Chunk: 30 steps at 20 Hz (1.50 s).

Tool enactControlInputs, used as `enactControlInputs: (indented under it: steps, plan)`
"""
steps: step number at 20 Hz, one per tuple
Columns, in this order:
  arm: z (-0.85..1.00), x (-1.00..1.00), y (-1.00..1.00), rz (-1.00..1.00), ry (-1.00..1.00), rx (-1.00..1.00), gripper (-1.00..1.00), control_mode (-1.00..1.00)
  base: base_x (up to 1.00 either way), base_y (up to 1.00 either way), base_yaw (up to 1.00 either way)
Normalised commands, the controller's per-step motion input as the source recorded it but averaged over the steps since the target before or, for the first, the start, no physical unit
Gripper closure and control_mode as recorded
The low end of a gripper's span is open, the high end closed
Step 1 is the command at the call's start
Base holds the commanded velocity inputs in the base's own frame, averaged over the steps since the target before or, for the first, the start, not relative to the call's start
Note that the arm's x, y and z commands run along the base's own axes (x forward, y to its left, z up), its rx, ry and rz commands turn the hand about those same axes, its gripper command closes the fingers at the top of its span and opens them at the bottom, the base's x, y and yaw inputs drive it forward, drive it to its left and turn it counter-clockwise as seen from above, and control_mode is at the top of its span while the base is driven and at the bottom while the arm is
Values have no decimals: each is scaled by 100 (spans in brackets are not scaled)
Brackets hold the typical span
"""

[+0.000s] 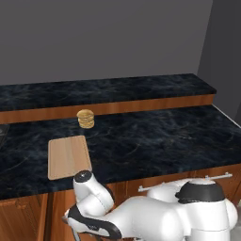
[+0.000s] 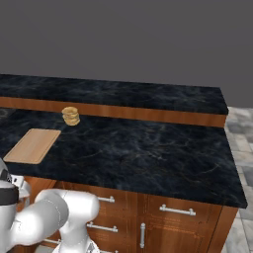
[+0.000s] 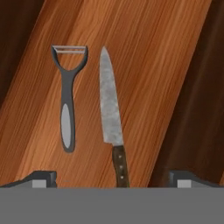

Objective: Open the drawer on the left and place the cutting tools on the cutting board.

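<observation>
Down in the hand view, two tools lie flat on the smooth, streaky brown wood of the drawer (image 3: 144, 65) floor. On the left is the peeler (image 3: 68, 96), with a dark handle, a grey oval grip and a forked head holding a thin metal strip. Just to its right, not touching, lies the knife (image 3: 110, 118), with a long, speckled silver blade that comes to a point and a dark brown handle with small rivets. The gripper (image 3: 114, 180) hangs over them with its two dark finger tips (image 3: 41, 178) spread wide apart, holding nothing; the knife handle sits between them.

Up on the shiny black marbled counter (image 1: 155, 136), the cutting board (image 1: 68, 156) lies flat at the left. It is pale tan wood with rounded corners. Behind it, a little to the right, stands a small round tan stack (image 1: 85, 118).
</observation>
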Motion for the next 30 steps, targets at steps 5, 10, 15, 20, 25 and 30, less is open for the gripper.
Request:
enactControlInputs:
  steps: [5, 10, 15, 20, 25, 30]
  plan:
    - [-28, 12, 18, 0, 0, 2, -100, -100, 0, 0, 0]
    - [-31, 0, 29, 0, 0, 5, -100, -100, 0, 0, 0]
    - [-24, 4, 19, 0, 0, 2, -100, -100, 0, 0, 0]
    - [-13, 2, 5, 0, 5, 0, -100, -100, 0, 0, 0]
    - [-22, 6, 13, 0, 0, 0, -100, -100, 0, 0, 0]
    - [-29, 1, 17, 0, 0, 0, -100, -100, 0, 0, 0]
